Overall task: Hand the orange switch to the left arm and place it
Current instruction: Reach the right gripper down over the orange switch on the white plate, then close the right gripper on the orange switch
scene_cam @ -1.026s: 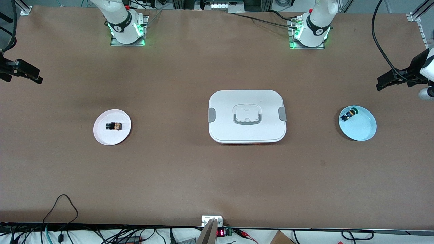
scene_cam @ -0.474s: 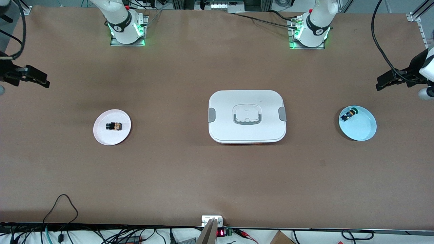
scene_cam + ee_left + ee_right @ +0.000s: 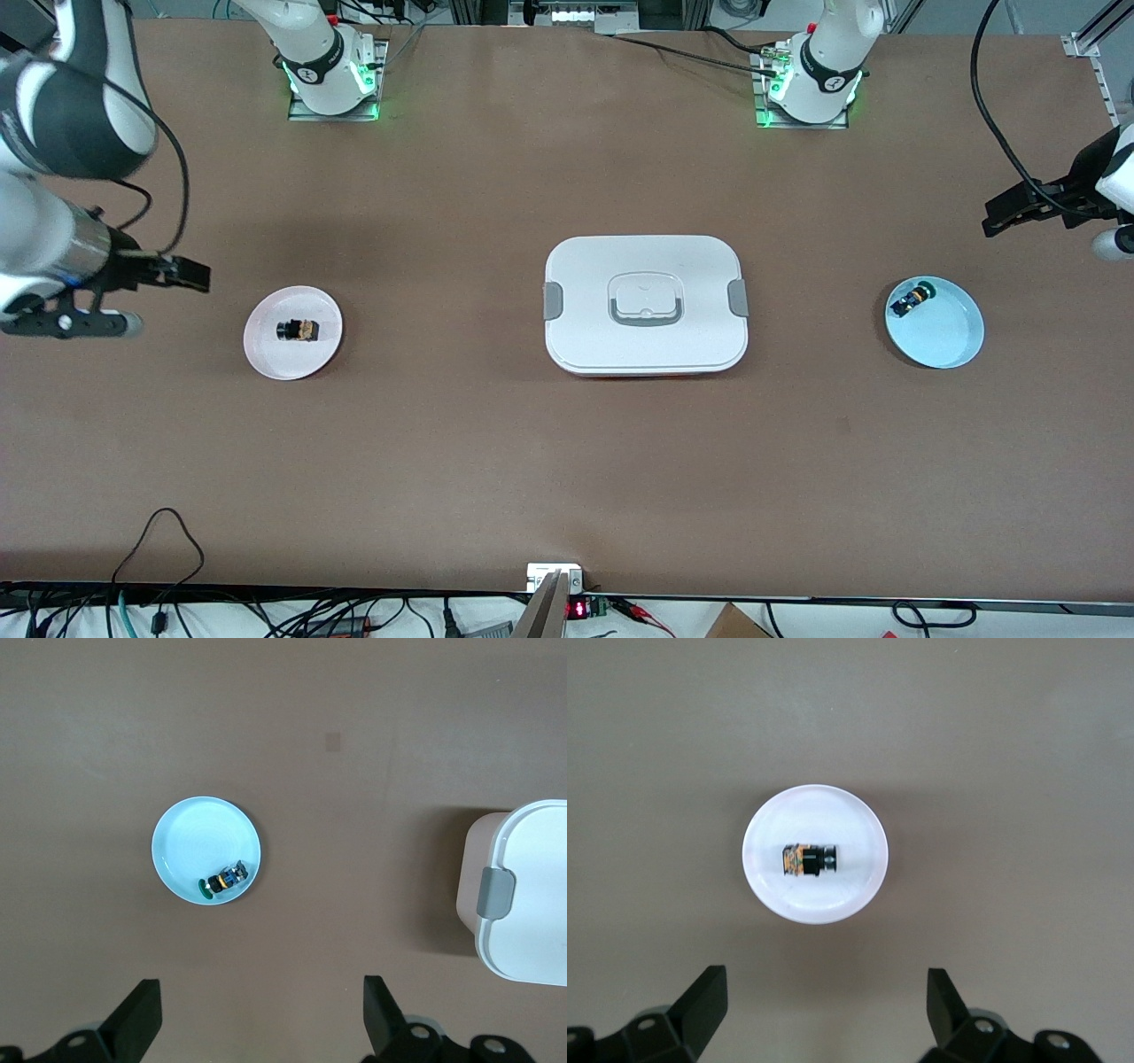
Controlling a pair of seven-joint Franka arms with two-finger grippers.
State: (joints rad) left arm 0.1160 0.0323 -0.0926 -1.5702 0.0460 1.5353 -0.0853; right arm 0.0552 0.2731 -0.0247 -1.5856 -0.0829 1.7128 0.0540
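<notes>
Orange switch (image 3: 297,330): tiny black component w/ orange-tan body, lying on its side at centre of small round white plate (image 3: 266,354), toward right arm's end of table. Not yet gripped.

Right gripper (image 3: 142,297): black two-finger unit, up in the air over bare brown table (image 3: 443,461) just beside the white plate. Fingers spread wide, nothing between them; right wrist view shows both finger tips (image 3: 700,1001) apart w/ plate and switch framed between.

Left gripper (image 3: 1019,211): black, over table near the round light-blue plate (image 3: 952,350); jaws wide apart, empty. Arm waits.

Large white rounded-rectangular plastic box (image 3: 645,304) w/ grey side clips sits mid-table, directly between the two plates.

Failure risks (est.):
- Switch is small and sits on a slick plate w/ shallow rim. Off-centre closure may push it sideways or spin it out instead of pinching it.
- Descent too deep: tips strike plate, tilt or shift it.
- Straight-line carry toward left arm crosses the box; low transit height = collision w/ lid or handle.
- Handover: little free surface on part for a 2nd grip; early release by right gripper drops it, poss. onto the box.
- Blue plate holds a small blue-and-black part w/ green end (image 3: 908,301); placing on top of it could knock it.
</notes>
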